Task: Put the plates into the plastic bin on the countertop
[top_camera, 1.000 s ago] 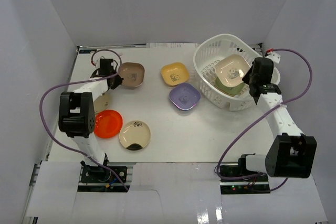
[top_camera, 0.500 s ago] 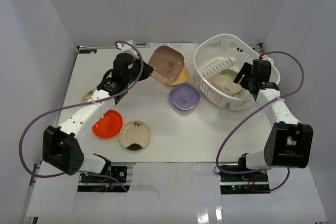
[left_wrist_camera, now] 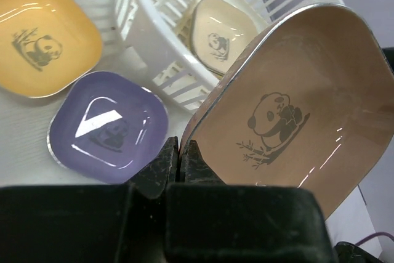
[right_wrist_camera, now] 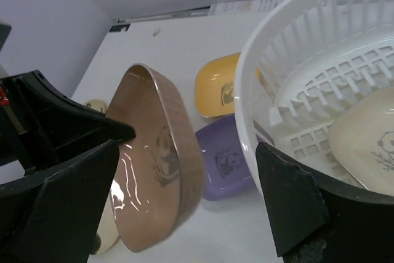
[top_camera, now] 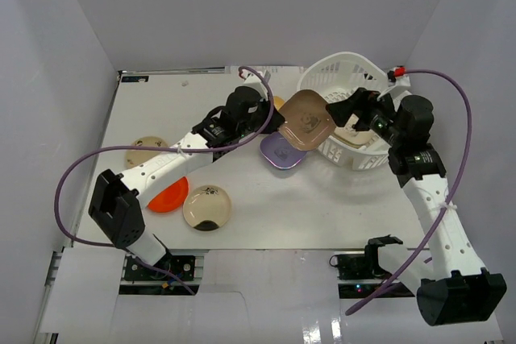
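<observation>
Your left gripper (left_wrist_camera: pixel 178 152) is pinched on the edge of the brown plate (left_wrist_camera: pixel 289 109), holding it tilted above the purple plate (top_camera: pixel 280 153), just beside the bin (top_camera: pixel 339 66), probably to hand it to your right gripper. Your right gripper (top_camera: pixel 345 110) gapes wide, empty, facing that plate.

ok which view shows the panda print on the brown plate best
Left wrist: the brown plate faces the lens, its panda sharp and whole, the left gripper pinching its rim. Right wrist sees the plate nearly edge-on, print foreshortened. Top external shows the plate small, the print a dark smudge.
</observation>
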Controlling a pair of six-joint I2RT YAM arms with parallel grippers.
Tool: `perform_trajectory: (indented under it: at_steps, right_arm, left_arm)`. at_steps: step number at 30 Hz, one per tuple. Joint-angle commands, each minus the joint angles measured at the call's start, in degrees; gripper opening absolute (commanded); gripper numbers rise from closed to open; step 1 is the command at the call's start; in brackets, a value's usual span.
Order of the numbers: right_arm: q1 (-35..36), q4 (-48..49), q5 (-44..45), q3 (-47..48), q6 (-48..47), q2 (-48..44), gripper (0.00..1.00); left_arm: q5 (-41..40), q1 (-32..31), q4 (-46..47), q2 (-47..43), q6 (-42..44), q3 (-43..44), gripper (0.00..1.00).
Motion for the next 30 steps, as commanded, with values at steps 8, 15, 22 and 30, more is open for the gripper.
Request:
perform_trajectory:
  at_steps: [8,15,22,30]
  right_arm:
    - [7.5,-7.2,12.1,5.3,-4.2,5.2,0.09]
    - [5.5,-6.9,26.0,10.0,-6.0,10.7,0.08]
    - [-10.1,-4.7,31.3,8.7,-2.7,17.8,0.08]
    - [-13.0,0.1,33.6,2.2,0.4,25.5,0.11]
  left_arm:
    - [-3.8,-4.7,0.2,0.9,2.9,4.7,0.19]
    - [-13.3,-4.4,-0.7,-7.4,2.9,-6.0,0.97]
    - [-17.8,-4.0,-5.5,-16.8,2.8,-15.9,0.98]
    - [-14.2,-1.6,-4.5,-6.5,-5.3,-19.1,0.83]
